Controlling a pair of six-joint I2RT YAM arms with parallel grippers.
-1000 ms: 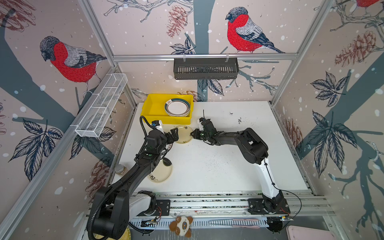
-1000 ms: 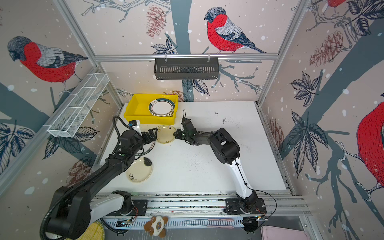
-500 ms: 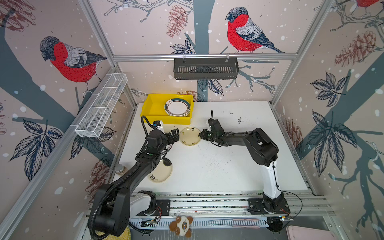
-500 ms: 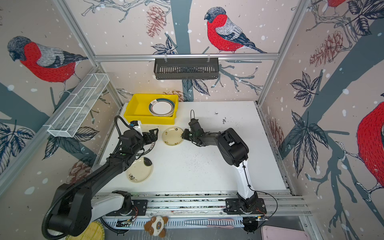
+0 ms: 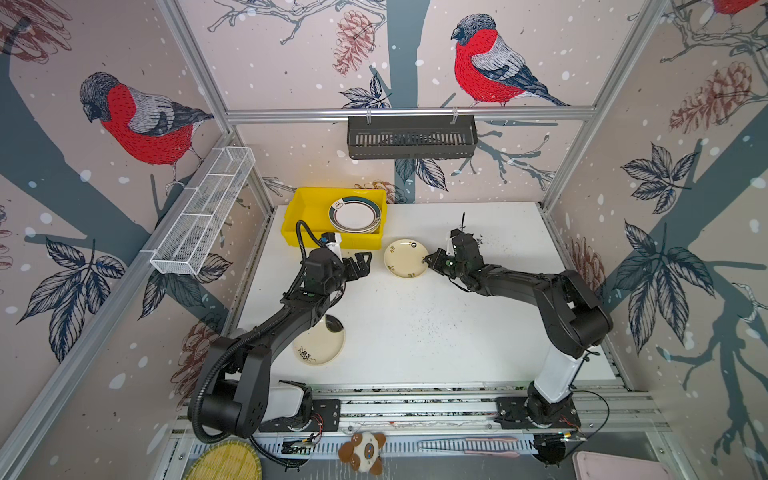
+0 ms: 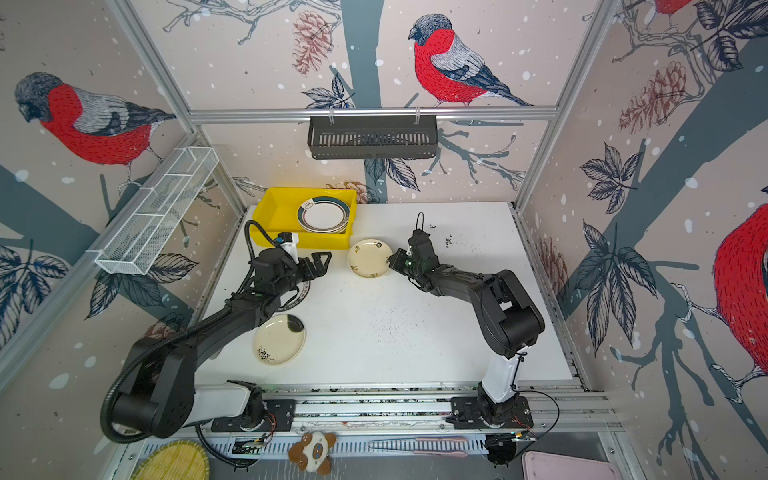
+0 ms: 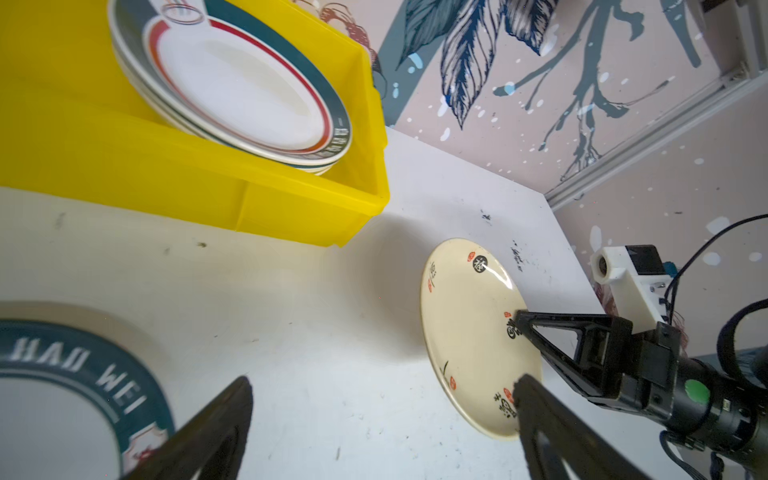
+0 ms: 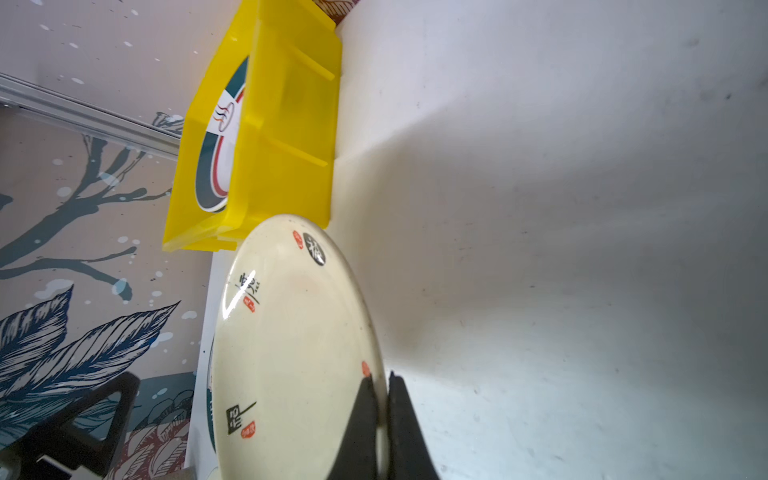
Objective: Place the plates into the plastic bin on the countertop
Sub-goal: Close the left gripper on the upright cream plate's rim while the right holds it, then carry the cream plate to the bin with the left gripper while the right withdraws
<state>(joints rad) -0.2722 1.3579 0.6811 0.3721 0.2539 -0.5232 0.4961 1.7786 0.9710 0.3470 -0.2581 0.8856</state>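
Three plates lie outside the yellow bin (image 5: pixel 307 208), and a short stack of green-rimmed plates (image 5: pixel 355 216) sits inside it at its right end; the exact number in the stack cannot be told. The bin stands at the back left of the white countertop (image 5: pixel 457 332).

One cream plate (image 5: pixel 405 258) with small red and black marks is just in front of the bin's right corner. The right gripper (image 8: pixel 380 399) is clamped on its rim, and the plate is tilted, higher on the gripper's side. A second cream plate (image 5: pixel 322 345) lies flat near the front, its edge partly covered by the left arm. One green-rimmed plate (image 7: pixel 62 395) lies flat under the left gripper (image 5: pixel 361 264), mostly hidden in both top views. That gripper is spread wide, grasping nothing, just in front of the bin's near wall and beside the tilted plate.

Two baskets hang on the walls: one black slotted basket (image 5: pixel 411 137) at the back and one white wire basket (image 5: pixel 203 216) at the left. One woven yellow disc (image 5: pixel 224 461) and one plush toy (image 5: pixel 363 451) lie below the front rails.
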